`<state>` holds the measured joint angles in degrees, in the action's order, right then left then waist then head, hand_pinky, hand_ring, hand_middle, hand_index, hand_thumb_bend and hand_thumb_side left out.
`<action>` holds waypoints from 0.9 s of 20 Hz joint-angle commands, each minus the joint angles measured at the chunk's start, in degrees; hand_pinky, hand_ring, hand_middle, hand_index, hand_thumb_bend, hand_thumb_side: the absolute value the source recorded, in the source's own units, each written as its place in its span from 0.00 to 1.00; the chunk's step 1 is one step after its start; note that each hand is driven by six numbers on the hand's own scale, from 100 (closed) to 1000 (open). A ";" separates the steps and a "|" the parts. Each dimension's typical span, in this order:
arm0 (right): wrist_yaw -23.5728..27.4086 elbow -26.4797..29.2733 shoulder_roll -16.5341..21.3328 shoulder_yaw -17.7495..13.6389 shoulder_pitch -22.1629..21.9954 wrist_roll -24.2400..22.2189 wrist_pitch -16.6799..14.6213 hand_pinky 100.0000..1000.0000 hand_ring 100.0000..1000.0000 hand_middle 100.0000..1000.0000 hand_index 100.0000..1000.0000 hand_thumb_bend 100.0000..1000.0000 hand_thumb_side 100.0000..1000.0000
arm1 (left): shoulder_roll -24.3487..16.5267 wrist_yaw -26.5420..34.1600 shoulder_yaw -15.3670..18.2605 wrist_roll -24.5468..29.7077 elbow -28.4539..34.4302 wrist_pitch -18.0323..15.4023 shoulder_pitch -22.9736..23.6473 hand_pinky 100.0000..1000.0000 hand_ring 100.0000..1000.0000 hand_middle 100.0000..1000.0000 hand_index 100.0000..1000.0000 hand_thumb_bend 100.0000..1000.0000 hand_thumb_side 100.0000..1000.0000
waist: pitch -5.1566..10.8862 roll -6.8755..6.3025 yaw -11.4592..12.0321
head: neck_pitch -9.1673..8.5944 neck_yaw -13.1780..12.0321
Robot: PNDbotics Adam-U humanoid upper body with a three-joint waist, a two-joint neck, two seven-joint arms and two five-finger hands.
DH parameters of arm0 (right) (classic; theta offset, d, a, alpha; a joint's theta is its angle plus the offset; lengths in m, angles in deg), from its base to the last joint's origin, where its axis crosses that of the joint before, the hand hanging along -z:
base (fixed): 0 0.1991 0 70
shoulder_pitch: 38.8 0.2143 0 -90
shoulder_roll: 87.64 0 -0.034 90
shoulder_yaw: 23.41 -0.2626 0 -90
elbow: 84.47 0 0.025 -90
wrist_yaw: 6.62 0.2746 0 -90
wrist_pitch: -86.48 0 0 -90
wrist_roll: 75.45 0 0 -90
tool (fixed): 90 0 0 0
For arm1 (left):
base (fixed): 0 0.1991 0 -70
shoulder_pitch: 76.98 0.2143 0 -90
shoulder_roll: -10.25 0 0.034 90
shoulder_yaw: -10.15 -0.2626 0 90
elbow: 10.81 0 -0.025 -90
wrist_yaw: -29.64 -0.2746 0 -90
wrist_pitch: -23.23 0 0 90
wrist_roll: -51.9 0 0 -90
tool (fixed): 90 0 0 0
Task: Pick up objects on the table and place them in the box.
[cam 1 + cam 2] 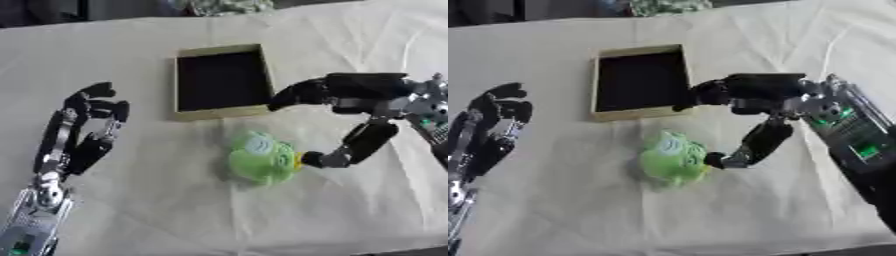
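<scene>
Green plush toy [261, 159] lies mid-frame on the cloth-covered tabletop [157, 200], just below the open box [220, 81]; looks soft, light and squashy, so best pinched across its rounded body, though it may deform or roll. Right hand [350, 107] reaches in from the right, spread and holding nothing, thumb tip hovering just above the toy's right side, fingers above it near the box's lower right corner. Left hand [87, 125] idles at left, fingers relaxed, well apart from the toy.
</scene>
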<state>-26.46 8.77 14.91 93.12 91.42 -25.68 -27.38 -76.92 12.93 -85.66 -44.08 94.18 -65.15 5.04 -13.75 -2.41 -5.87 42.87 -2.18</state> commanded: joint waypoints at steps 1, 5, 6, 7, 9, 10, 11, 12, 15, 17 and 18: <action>-1.06 -0.96 -0.35 -0.15 1.09 -0.20 -0.96 0.84 0.87 0.89 0.96 0.22 0.35 | -0.54 0.08 -0.03 0.26 0.66 -0.11 -0.40 0.67 0.68 0.70 0.84 0.33 0.70 | 0.92 0.05 0.04 | 0.48 0.28; -1.78 -2.85 -1.69 0.21 0.65 -0.31 -1.39 0.84 0.87 0.89 0.96 0.21 0.36 | -0.45 0.07 -0.03 0.36 0.60 -0.08 -0.32 0.67 0.68 0.70 0.84 0.33 0.70 | 0.85 -0.08 0.09 | 0.55 0.26; -1.97 -3.30 -1.97 0.33 0.58 -0.38 -1.51 0.84 0.87 0.89 0.96 0.21 0.36 | -0.46 0.06 -0.02 0.39 0.60 -0.07 -0.32 0.67 0.68 0.70 0.84 0.33 0.70 | 0.83 -0.09 0.09 | 0.53 0.32; -2.16 -3.71 -2.22 0.40 0.54 -0.43 -1.64 0.84 0.87 0.89 0.96 0.21 0.36 | -0.45 0.07 -0.01 0.40 0.61 -0.05 -0.34 0.67 0.68 0.70 0.84 0.33 0.70 | 0.82 -0.10 0.08 | 0.51 0.33; -2.61 -4.38 -2.65 0.53 0.46 -0.47 -1.93 0.84 0.87 0.89 0.96 0.21 0.36 | -0.43 0.08 -0.03 0.43 0.62 -0.07 -0.36 0.67 0.68 0.70 0.84 0.33 0.70 | 0.81 -0.13 0.06 | 0.55 0.31; -2.77 -4.68 -2.86 0.63 0.40 -0.50 -2.07 0.84 0.87 0.89 0.96 0.21 0.36 | -0.41 0.08 -0.04 0.47 0.61 -0.08 -0.34 0.67 0.68 0.70 0.84 0.33 0.70 | 0.80 -0.15 0.06 | 0.57 0.31; -2.90 -4.95 -3.05 0.73 0.34 -0.54 -2.19 0.84 0.87 0.89 0.96 0.21 0.37 | -0.40 0.08 -0.05 0.49 0.59 -0.07 -0.32 0.67 0.68 0.70 0.84 0.33 0.70 | 0.80 -0.17 0.07 | 0.60 0.34; -3.01 -5.23 -3.24 0.81 0.25 -0.60 -2.28 0.84 0.87 0.89 0.96 0.21 0.37 | -0.40 0.07 -0.04 0.50 0.57 -0.06 -0.30 0.67 0.68 0.70 0.84 0.33 0.70 | 0.79 -0.18 0.07 | 0.63 0.38; -3.30 -5.86 -3.85 0.87 -0.02 -0.69 -2.40 0.84 0.87 0.89 0.96 0.20 0.37 | -0.39 0.05 -0.01 0.50 0.61 -0.05 -0.29 0.67 0.68 0.70 0.85 0.33 0.70 | 0.80 -0.26 0.03 | 0.67 0.36; -3.43 -6.24 -4.23 1.03 -0.12 -0.84 -2.49 0.84 0.87 0.88 0.96 0.21 0.36 | -0.34 0.05 -0.07 0.57 0.62 -0.07 -0.32 0.67 0.68 0.70 0.85 0.33 0.70 | 0.81 -0.31 0.02 | 0.68 0.43; -3.52 -6.49 -4.38 1.11 -0.16 -0.94 -2.54 0.84 0.87 0.88 0.96 0.20 0.37 | -0.35 0.05 -0.09 0.61 0.62 -0.08 -0.33 0.67 0.68 0.70 0.85 0.33 0.70 | 0.82 -0.33 0.01 | 0.67 0.46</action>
<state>-29.68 2.09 10.22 94.52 90.50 -25.91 -29.01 -76.90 12.93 -85.67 -43.69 94.16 -65.21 5.04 -13.76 -2.77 -5.88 43.27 -1.86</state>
